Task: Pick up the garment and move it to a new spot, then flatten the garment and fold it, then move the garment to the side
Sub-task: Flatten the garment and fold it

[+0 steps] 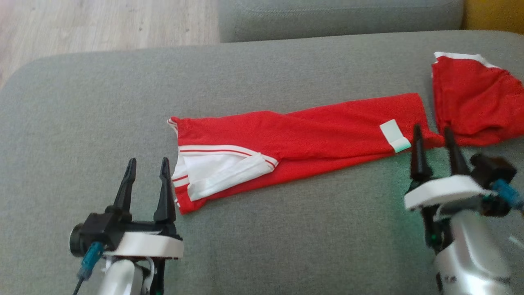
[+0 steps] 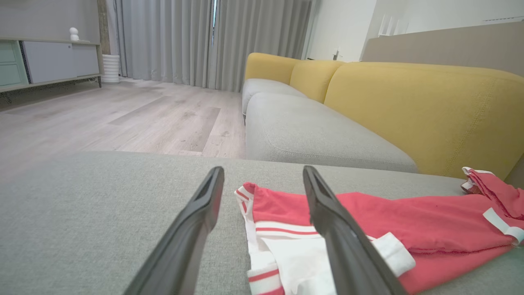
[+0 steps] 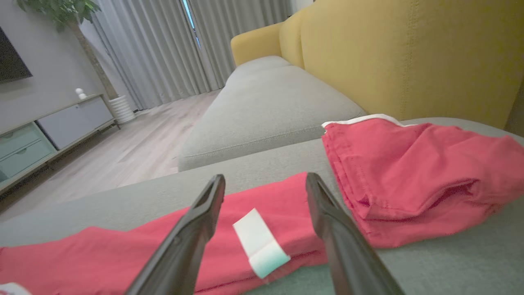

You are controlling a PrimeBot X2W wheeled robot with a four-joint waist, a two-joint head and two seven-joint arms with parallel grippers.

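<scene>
A red garment (image 1: 319, 127) with white trim lies in a long folded band across the grey cushion (image 1: 286, 229). Its white-striped end (image 1: 213, 168) points toward my left side. A bunched red part (image 1: 475, 102) lies at its right end, touching it. My left gripper (image 1: 148, 160) stands open just left of the striped end, above the cushion; in the left wrist view the left gripper (image 2: 263, 170) frames the garment's (image 2: 430, 221) corner. My right gripper (image 1: 432, 128) is open at the band's right end, beside a white tag (image 1: 395, 136). The right gripper (image 3: 265, 177) points toward that tag (image 3: 260, 241) on the garment (image 3: 123, 250).
A second grey seat cushion (image 1: 339, 16) lies beyond, with a yellow backrest (image 2: 417, 106) to the right. Wooden floor (image 1: 102, 28) runs past the cushion's far left edge. A low cabinet (image 2: 49, 61) and curtains (image 2: 213, 41) stand far off.
</scene>
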